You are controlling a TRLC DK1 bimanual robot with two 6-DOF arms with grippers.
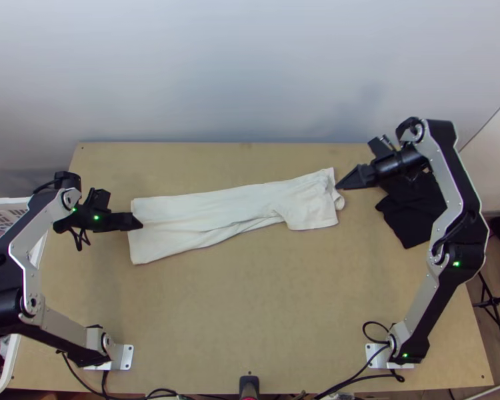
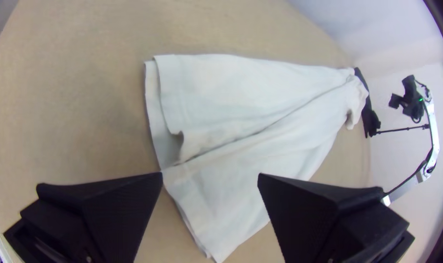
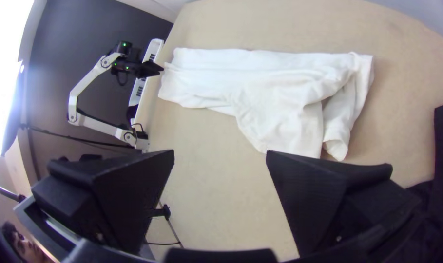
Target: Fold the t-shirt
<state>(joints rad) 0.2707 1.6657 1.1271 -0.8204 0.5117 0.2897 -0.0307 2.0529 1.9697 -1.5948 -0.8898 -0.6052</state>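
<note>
White t-shirt (image 1: pixel 217 210) lying in a strip across the table (image 1: pixel 250 320), between your left claw (image 2: pixel 210 175) and right claw (image 3: pixel 220 151), both parted, empty. Expect light, limp cloth; pinch all layers at the left hem (image 1: pixel 137 250).

High camera looking steeply down, wrist cameras closer, facing inward across table (image 1: pixel 250 307), both sharing t-shirt (image 1: pixel 210 212)

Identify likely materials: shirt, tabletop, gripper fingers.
White t-shirt: soft matte knit, probably cotton; it drapes in loose wrinkles with no sheen. Tabletop: light wood, perhaps fiberboard or plywood; even tan, dull surface. Left gripper and right gripper fingers: rigid matte black, likely plastic; blocky with crisp edges, though coated metal can't be excluded.
</note>
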